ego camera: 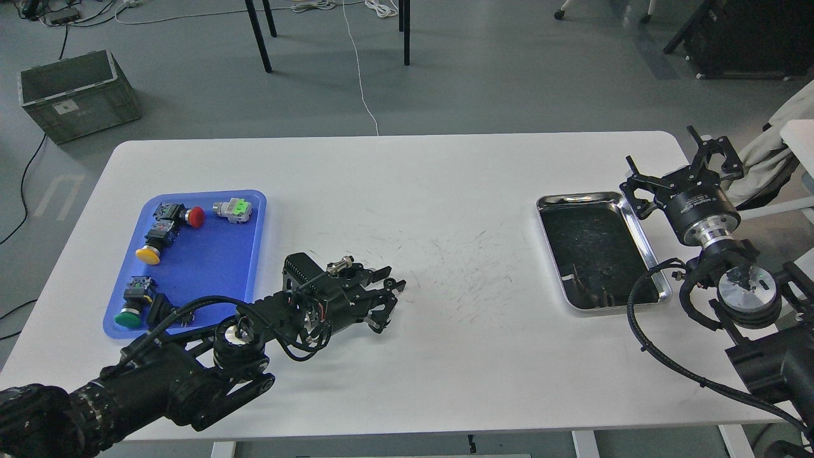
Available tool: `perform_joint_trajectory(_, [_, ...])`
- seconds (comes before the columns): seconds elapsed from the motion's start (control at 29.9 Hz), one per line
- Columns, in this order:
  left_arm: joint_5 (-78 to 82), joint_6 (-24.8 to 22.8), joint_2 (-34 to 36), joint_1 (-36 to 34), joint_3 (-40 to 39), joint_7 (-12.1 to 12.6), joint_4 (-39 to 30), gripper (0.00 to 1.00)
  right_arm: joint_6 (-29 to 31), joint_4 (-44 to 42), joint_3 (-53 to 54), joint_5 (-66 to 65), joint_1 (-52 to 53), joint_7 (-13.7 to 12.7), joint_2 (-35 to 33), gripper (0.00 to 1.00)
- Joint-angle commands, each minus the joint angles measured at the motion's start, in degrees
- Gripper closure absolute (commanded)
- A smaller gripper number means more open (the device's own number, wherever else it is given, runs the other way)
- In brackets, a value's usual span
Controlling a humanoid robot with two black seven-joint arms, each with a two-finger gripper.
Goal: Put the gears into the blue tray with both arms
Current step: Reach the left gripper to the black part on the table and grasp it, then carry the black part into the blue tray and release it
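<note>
The blue tray (pixel 213 261) lies at the table's left side and holds several coloured push-button switches. Right of it, low over the tabletop, my left gripper (pixel 391 281) has its fingers drawn together at the spot where a small black gear lay; the gear itself is hidden between them. Another tiny dark gear (pixel 605 275) lies inside the silver metal tray (pixel 642 235) at the right. My right gripper (pixel 674 162) hovers above that tray's far right corner with its claws spread open and nothing in them.
Red (pixel 196 217), yellow (pixel 147 255) and green (pixel 128 317) push-buttons and a grey-green switch (pixel 233 209) sit in the blue tray. A grey crate (pixel 76 94) and chair legs stand on the floor beyond the table. My right arm's cable loops by the metal tray's near corner.
</note>
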Motion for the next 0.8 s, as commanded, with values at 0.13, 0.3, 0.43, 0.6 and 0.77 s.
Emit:
perform_joint_trajectory(0.13, [0.00,0.70,-0.14,-1.01,0.11,-0.22,0.58,0.94,0.09,0.09,0.09,0.00,-0.09,0.00,-0.17,0.05])
perform_joint_trajectory(0.3, [0.00,0.62,2.48,-3.47,-0.42,-0.13,-2.66,0.94,0.09,0.09,0.09,0.00,0.00,0.00,-0.08,0.05])
perform_joint_trajectory(0.43, [-2.38,0.18,8.11,-7.16,-0.68,0.22,-9.34,0.94,0.09,0.18,0.09,0.00,0.00,0.00,-0.17,0.05])
perform_joint_trajectory(0.6, [-12.65,-2.37,19.53,-13.22,-1.30,1.28,-18.57,0.94,0.09,0.18,0.26,0.00,0.00,0.00,-0.17,0.05])
perform_joint_trajectory(0.77, [-29.17,-3.34,27.53,-16.83,-0.60,0.31,-17.62,0.94,0.00,0.18,0.35,0.00,0.09,-0.09,-0.17,0.05])
